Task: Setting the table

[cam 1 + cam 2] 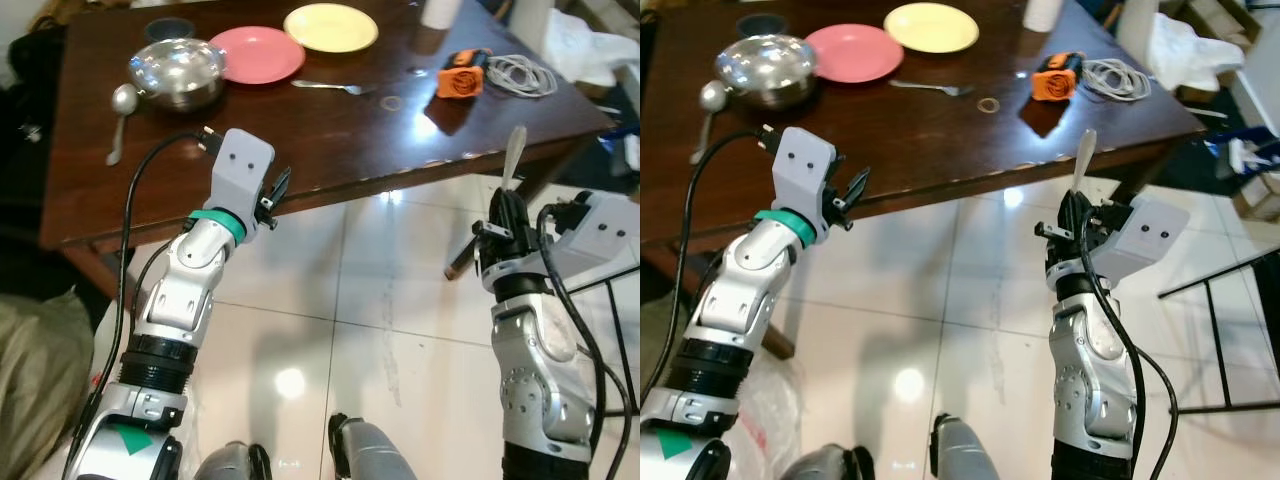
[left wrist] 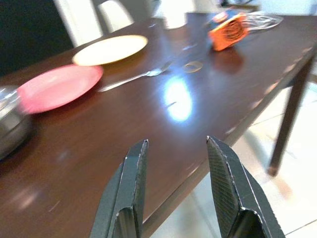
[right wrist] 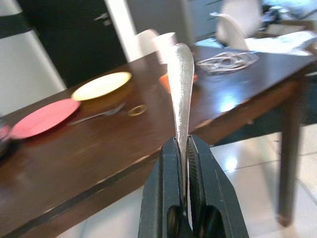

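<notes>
A: Cutlery handle (image 3: 181, 84), thin polished metal, stands upright between the right gripper (image 3: 183, 144) fingers, which pinch it flat near its lower end. Which piece it is I cannot tell; the working end is hidden below the fingers.

B: What could go wrong?

A: Smooth steel in a narrow pinch could pivot or slide out as the arm swings toward the tabletop (image 1: 300, 130), and drop to the glossy tiled floor (image 1: 400, 340) below the fingers.

B: And the left gripper (image 2: 176, 158)?

A: Its fingers are spread and empty, hovering just above the near edge of the dark, glossy wood.

B: What lies beyond them?

A: A slim fork (image 1: 335, 87), a flat round pink plate (image 1: 257, 53) and yellow plate (image 1: 331, 26), a mirror-bright steel bowl (image 1: 177, 72) with a spoon (image 1: 119, 115) beside it. The orange gadget (image 1: 464, 73) and coiled cable (image 1: 520, 73) could crowd a setting.
</notes>
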`<state>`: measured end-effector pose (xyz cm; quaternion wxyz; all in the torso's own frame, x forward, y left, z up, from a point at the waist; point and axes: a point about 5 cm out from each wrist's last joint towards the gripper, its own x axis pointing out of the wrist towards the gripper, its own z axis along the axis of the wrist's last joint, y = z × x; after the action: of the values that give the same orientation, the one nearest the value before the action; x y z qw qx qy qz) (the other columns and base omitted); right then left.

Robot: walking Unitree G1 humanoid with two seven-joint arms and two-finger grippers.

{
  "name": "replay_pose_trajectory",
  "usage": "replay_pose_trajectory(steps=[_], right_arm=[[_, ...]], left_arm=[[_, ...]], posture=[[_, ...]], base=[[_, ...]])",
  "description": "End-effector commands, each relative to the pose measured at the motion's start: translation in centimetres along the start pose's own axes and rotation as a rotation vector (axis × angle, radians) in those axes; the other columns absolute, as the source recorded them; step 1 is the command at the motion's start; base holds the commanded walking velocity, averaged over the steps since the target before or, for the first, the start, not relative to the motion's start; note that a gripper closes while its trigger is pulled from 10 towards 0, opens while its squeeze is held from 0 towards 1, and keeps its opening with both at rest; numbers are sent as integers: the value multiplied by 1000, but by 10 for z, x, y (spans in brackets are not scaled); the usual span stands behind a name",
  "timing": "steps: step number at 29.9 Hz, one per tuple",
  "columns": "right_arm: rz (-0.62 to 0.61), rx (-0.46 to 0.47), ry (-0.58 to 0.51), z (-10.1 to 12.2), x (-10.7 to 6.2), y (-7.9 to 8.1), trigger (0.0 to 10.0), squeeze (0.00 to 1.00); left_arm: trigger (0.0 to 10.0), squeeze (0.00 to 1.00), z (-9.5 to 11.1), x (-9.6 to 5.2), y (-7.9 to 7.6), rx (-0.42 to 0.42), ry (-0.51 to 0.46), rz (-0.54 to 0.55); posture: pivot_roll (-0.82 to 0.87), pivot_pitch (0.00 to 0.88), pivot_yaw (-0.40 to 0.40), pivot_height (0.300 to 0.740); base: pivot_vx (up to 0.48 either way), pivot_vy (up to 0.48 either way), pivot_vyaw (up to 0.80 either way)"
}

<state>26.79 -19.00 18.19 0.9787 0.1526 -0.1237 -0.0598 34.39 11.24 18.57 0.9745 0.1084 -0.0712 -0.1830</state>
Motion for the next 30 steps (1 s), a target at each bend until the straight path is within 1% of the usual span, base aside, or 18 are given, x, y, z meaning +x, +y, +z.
replay_pose_trajectory(steps=[1, 30], right_arm=[[-7, 1, 8, 0, -1, -3, 10000, 0], [-5, 1, 7, 0, -1, -1, 10000, 0]], left_arm=[[10000, 0, -5, -1, -3, -12, 16, -9], [10000, 0, -6, -1, -4, -11, 20, -11]], posture=[[31, 33, 34, 740], [32, 43, 37, 740]], base=[[0, 0, 0], [0, 0, -28]])
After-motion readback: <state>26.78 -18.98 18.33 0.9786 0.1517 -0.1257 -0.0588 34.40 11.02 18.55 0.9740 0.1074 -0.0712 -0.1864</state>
